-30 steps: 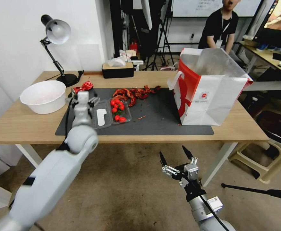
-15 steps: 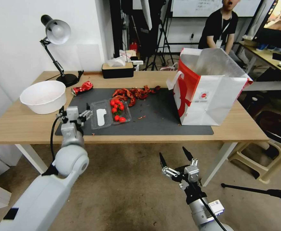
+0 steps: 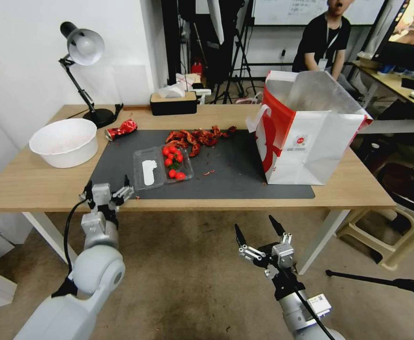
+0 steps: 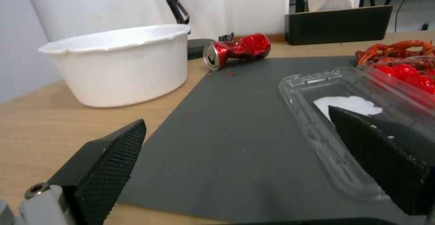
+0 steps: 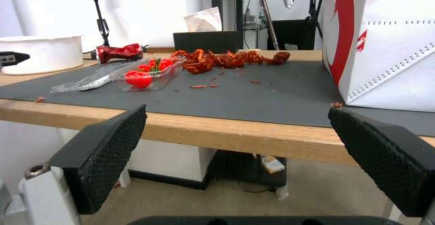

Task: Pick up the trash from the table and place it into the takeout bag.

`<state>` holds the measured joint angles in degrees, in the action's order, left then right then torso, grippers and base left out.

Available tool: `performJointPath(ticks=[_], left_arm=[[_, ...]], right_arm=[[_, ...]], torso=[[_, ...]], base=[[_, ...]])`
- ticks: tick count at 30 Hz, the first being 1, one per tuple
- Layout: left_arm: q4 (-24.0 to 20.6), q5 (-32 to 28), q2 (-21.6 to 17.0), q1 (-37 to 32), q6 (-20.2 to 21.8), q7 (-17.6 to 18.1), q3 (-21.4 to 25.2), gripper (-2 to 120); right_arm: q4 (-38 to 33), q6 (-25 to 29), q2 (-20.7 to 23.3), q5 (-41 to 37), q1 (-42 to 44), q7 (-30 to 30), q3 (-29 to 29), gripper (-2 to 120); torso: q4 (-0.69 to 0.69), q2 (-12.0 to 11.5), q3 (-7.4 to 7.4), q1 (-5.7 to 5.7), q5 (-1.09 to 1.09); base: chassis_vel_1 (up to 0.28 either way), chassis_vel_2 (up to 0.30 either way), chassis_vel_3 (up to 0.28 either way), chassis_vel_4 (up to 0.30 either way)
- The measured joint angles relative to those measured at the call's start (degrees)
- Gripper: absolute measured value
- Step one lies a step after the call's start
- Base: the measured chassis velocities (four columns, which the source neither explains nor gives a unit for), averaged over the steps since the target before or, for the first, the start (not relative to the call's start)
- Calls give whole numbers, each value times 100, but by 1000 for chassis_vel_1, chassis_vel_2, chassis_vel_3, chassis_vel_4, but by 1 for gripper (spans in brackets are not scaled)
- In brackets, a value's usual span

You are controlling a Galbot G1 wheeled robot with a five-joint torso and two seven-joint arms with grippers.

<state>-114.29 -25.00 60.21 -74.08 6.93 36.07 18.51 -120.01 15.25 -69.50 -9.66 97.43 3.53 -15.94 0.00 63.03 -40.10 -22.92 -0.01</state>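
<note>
A crushed red can [image 3: 121, 129] and a clear clamshell tray [image 3: 162, 163] of red fruit are seen at centre-left on the grey mat [image 3: 235, 165]; the takeout bag [image 3: 306, 130] stands upright at centre-right. The left gripper [image 3: 107, 192] is found at the table [image 3: 37, 184] edge, lower left, fingers spread, empty. The right gripper [image 3: 259, 230] is held at lower centre, wide open, empty.

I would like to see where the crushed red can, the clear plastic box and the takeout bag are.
crushed red can [image 3: 121, 129], head view, middle of its dented side.
clear plastic box [image 3: 146, 174], head view, the open lid half.
takeout bag [image 3: 327, 148], head view, the white front panel.
</note>
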Motion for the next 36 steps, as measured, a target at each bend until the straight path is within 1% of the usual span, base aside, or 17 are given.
performJointPath(ticks=[3, 7, 13, 19, 20, 21, 22, 24, 25, 26, 29, 30, 31, 33, 34, 35, 36], left_arm=[[-84, 49, 100, -346, -232, -155, 142, 100], [-128, 40, 132, -459, -334, -279, 205, 100], [-50, 20, 140, -403, -373, -342, 230, 100], [134, 21, 72, -193, -447, -515, 185, 100], [333, 191, 20, -43, -641, -634, 137, 100], [435, 210, -11, 62, -689, -680, 95, 100], [435, 210, -11, 62, -689, -680, 95, 100], [595, 129, -96, 296, -695, -745, 12, 100], [779, 13, -219, 577, -695, -840, -66, 100], [779, 13, -219, 577, -695, -840, -66, 100], [1176, -213, -565, 1230, -672, -1105, -203, 100], [1176, -213, -565, 1230, -672, -1105, -203, 100], [1340, -302, -736, 1511, -662, -1220, -254, 100], [1680, -460, -1018, 2031, -635, -1442, -412, 100], [1810, -494, -1084, 2185, -623, -1514, -477, 100], [1810, -494, -1084, 2185, -623, -1514, -477, 100], [2018, -550, -1167, 2435, -593, -1645, -585, 100]], right_arm=[[3, 0, -2, 1, 19, -2, 4, 100], [14, -1, -9, 5, 14, -9, 17, 100], [21, -2, -12, 11, 7, -14, 25, 100], [21, -17, 19, 8, -12, -14, 7, 100], [21, -19, 22, 7, -13, -13, 3, 100], [21, -19, 20, 7, -13, -13, 2, 100], [21, -19, 20, 7, -13, -13, 2, 100], [21, -20, 6, 7, -11, -13, 5, 100], [22, -21, -1, 9, -6, -13, 11, 100], [22, -21, -1, 9, -6, -13, 11, 100], [34, -28, 8, 10, -25, -13, 20, 100], [34, -28, 8, 10, -25, -13, 20, 100], [39, -38, 18, 10, -58, -13, 40, 100], [39, -64, 27, 9, -92, -12, 72, 100], [39, -68, 27, 10, -94, -12, 80, 100], [39, -68, 27, 10, -94, -12, 80, 100], [39, -70, 24, 10, -101, -12, 92, 100]], torso=[[0, 0, 0, 0, 0], [0, 0, 0, 0, 1], [0, 0, 0, 0, 1], [1, 0, 0, 0, 1], [0, 0, 0, 0, 0], [1, 0, 0, 0, -1], [1, 0, 0, 0, -1], [1, 0, -1, 0, 0], [1, 0, -1, 0, -1], [1, 0, -1, 0, -1], [-1, 0, -1, -1, -1], [-1, 0, -1, -1, -1], [-3, -1, -1, -1, -1], [2, -1, -1, 0, 2], [2, -1, -1, -1, 1], [2, -1, -1, -1, 1], [1, -1, -1, 0, -1]], base=[[0, 0, 0, 0], [0, 0, 0, 0], [0, 0, 0, 0], [0, 0, 0, 0], [0, 0, 0, 0], [0, 0, 0, 0], [0, 0, 0, 0], [0, 0, 0, 0], [0, 0, 0, 0], [0, 0, 0, 0], [0, 0, 0, 0], [0, 0, 0, 0], [0, 0, 0, 0], [0, 0, 0, 0], [0, 0, 0, 0], [0, 0, 0, 0], [0, 0, 0, 0]])
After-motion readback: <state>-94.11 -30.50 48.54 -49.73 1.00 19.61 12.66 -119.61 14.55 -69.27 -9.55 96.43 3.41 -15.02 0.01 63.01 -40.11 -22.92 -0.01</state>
